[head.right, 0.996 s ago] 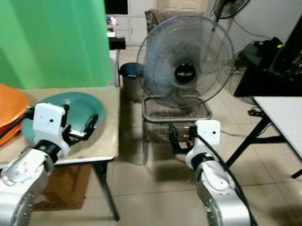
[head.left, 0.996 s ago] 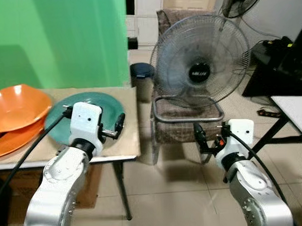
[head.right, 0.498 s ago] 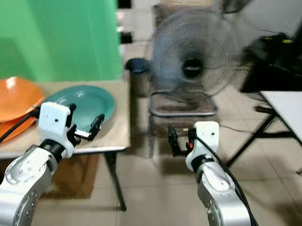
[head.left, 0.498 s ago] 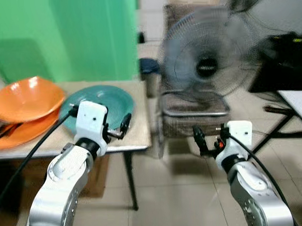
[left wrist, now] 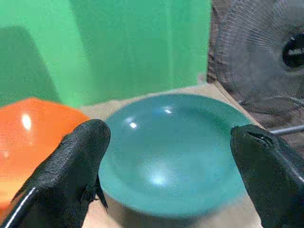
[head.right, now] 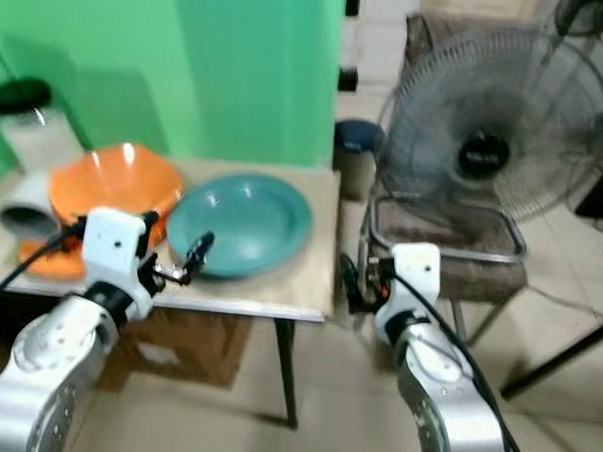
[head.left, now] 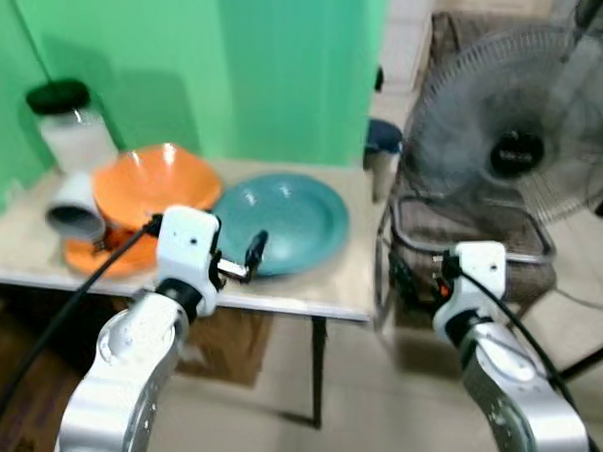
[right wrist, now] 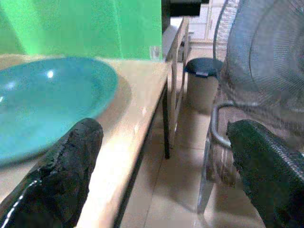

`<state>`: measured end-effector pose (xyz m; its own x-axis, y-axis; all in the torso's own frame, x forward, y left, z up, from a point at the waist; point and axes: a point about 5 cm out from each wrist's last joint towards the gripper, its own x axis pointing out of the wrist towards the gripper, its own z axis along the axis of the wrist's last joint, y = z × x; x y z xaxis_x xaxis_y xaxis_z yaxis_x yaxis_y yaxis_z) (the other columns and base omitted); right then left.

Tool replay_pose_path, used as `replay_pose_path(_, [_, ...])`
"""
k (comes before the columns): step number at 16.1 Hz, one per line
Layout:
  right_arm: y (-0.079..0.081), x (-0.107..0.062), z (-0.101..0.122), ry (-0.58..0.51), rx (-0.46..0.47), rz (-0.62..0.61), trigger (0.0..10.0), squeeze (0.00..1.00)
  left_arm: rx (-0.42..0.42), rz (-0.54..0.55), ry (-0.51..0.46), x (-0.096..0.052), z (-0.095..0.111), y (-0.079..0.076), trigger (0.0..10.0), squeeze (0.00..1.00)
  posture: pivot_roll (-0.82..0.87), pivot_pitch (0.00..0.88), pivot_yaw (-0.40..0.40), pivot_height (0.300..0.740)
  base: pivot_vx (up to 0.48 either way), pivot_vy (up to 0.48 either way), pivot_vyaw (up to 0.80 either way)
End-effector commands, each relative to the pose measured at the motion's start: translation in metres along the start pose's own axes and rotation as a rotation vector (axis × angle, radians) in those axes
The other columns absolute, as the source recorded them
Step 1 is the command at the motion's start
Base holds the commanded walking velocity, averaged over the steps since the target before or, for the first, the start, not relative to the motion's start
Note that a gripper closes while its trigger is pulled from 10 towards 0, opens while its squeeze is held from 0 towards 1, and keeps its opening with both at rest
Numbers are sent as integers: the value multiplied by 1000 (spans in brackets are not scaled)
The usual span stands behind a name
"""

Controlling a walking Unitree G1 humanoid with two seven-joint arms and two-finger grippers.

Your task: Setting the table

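Left hand (left wrist: pixel 166 166), fingers spread, faces the teal plate (left wrist: pixel 173 152); head views add a jar (head.left: pixel 70 126).

Table (head.left: pixel 325 295) ahead-left; fan (head.left: pixel 524 156) on chair (head.left: pixel 463 249) to its right, bin (head.left: pixel 383 142) behind between them. On table: plate (head.left: pixel 281 222) near right end, bowl (head.left: pixel 155 187) just left of it on another dish, cup (head.left: pixel 75 206) on its side left of bowl, jar (head.left: pixel 72 131) behind cup. Left gripper (head.left: pixel 245 263) at plate's near rim; right gripper (head.right: pixel 349 284) off table's right edge.

camera swung left | jar (head.left: pixel 72 126) and grey cup (head.left: pixel 75 207) newly in view | fan (head.left: pixel 523 151) shifted right
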<state>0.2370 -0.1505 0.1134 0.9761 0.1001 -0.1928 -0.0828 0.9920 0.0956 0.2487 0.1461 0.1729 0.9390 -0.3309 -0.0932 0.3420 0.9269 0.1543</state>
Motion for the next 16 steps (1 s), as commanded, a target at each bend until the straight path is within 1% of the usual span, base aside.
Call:
replay_pose_path(1, [4, 2, 3, -12, 1, 12, 10000, 325, 6, 8, 13, -1, -2, 4, 10000, 0, 107, 0, -23, 740, 334, 0, 800])
replay_pose_path(4, [4, 3, 3, -13, 0, 7, 10000, 325, 8, 1, 13, -1, -2, 3, 10000, 0, 106, 0, -21, 740, 330, 0, 627])
replay_pose_path(5, [3, 2, 3, -12, 10, -4, 10000, 325, 8, -9, 13, -1, -2, 2, 10000, 0, 105, 0, -21, 740, 326, 0, 0])
replay_pose_path(7, [-2, 2, 3, -15, 38, -31, 10000, 290, 14, -32, 9, -1, -2, 0, 10000, 0, 105, 0, -21, 740, 302, 0, 0])
replay_pose_path(8, [-6, 4, 5, -21, 44, -41, 10000, 86, 21, -59, 5, -1, -1, -2, 10000, 0, 101, 0, -20, 740, 0, 0, 0])
replay_pose_path(9, [-10, 6, 8, -30, 52, -54, 10000, 0, 38, -90, 5, -1, -2, -2, 10000, 0, 98, 0, -19, 740, 0, 0, 0])
replay_pose_path(11, [-19, 10, 14, -45, 64, -77, 10000, 0, 54, -126, -2, 1, -2, -3, 10000, 0, 95, 0, -25, 740, 0, 0, 0])
replay_pose_path(13, [-31, 14, 21, -62, 77, -91, 10000, 0, 66, -192, -29, 4, 0, -6, 10000, 0, 87, 0, -33, 740, 0, 0, 0])
replay_pose_path(14, [-36, 15, 24, -67, 76, -94, 10000, 0, 64, -207, -38, 5, 1, -7, 10000, 0, 84, 0, -37, 740, 0, 0, 0])
replay_pose_path(16, [-40, 16, 28, -71, 54, -84, 10000, 0, 58, -169, -50, 8, 3, -4, 10000, 0, 78, 0, -49, 740, 0, 0, 0])
